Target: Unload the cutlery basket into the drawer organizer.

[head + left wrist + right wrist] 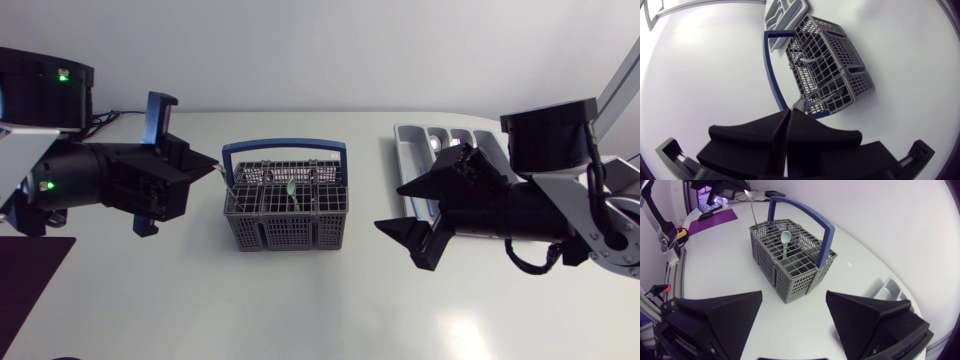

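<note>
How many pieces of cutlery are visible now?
At least 3: a green spoon standing in the basket, a thin metal piece held by the left gripper, and metal cutlery in the drawer organizer. Others may be hidden.

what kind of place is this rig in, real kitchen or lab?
Likely a lab bench, not a kitchen: plain white table, robot left arm and right arm, cutlery basket and drawer organizer loose on it, left hand gripping a metal utensil.

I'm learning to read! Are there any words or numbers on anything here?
None to read: no words, numbers or signs show on the basket, the organizer, the spoon, the utensil held by the left gripper, or the right gripper.
</note>
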Action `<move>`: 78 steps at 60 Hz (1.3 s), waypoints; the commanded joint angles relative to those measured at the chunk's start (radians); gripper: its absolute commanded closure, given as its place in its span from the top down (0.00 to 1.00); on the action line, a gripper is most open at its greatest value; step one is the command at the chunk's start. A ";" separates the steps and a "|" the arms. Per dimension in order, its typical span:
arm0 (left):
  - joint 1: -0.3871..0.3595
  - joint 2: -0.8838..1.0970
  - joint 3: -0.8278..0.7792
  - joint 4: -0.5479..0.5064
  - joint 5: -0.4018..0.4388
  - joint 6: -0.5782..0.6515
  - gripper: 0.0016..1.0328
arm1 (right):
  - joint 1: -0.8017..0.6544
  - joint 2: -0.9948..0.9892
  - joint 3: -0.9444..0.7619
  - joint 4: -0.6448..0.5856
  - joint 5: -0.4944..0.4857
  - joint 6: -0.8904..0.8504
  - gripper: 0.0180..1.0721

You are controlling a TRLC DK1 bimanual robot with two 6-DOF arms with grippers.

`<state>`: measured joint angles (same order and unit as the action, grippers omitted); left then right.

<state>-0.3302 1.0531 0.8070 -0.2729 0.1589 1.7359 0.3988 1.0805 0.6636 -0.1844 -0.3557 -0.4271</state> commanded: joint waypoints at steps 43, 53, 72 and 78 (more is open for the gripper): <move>-0.125 0.074 0.288 -0.158 -0.025 -0.803 0.03 | 0.112 -0.300 -0.156 0.097 0.190 -0.022 0.87; -0.227 0.222 0.359 -0.204 -0.025 -1.089 0.03 | 0.232 -0.312 -0.193 0.171 0.357 -0.067 0.86; -0.343 0.421 0.523 -0.278 0.019 -1.420 0.03 | 0.377 -0.238 -0.236 0.344 0.538 -0.131 0.75; -0.360 0.469 0.566 -0.287 0.021 -1.489 0.03 | 0.387 -0.205 -0.237 0.381 0.551 -0.137 0.72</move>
<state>-0.6735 1.4788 1.3193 -0.5453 0.1715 0.3359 0.7715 0.8455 0.4557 0.1650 0.1799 -0.5415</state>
